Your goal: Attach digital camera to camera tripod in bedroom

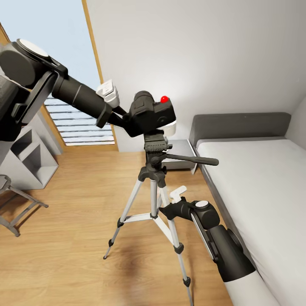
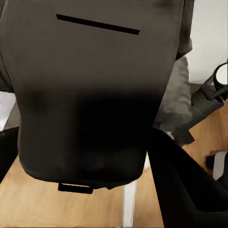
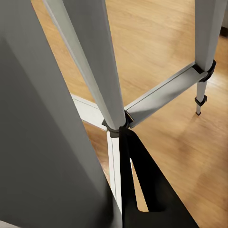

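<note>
Your left gripper [image 1: 121, 115] is clamped on the camera [image 1: 152, 114], its dark fingers [image 2: 183, 190] hugging the body on both sides in the left wrist view, where the camera's flat grey back [image 2: 90, 90] sits right up against the lens. The camera, with its red button [image 1: 164, 99] on top, sits directly over the tripod [image 1: 154, 199], its underside meeting the black head [image 1: 156, 147]; whether it is locked on you cannot tell. The pan handle [image 1: 193, 160] sticks out from the head toward the bed [image 1: 255, 187]. Your left arm [image 1: 72, 91] reaches in from the upper left corner of the head view. Your right gripper [image 1: 177, 194] hangs low, just beside the tripod's centre column, between the legs and the bed edge; one black finger shows, and you cannot tell whether its jaws are spread or pressed together. In the right wrist view a silver leg [image 3: 95, 66] and the brace [image 3: 164, 92] joining at a black collar stand very close, with a second leg [image 3: 206, 42] and its foot farther off on the wood floor [image 1: 63, 250]. The tripod stands on that floor near the bed's edge, with the nightstand [image 1: 180, 149] behind it against the white wall [image 1: 204, 55]. A grey shelf unit [image 1: 27, 161] stands at the floor's left edge by the slatted window [image 1: 72, 121].
</note>
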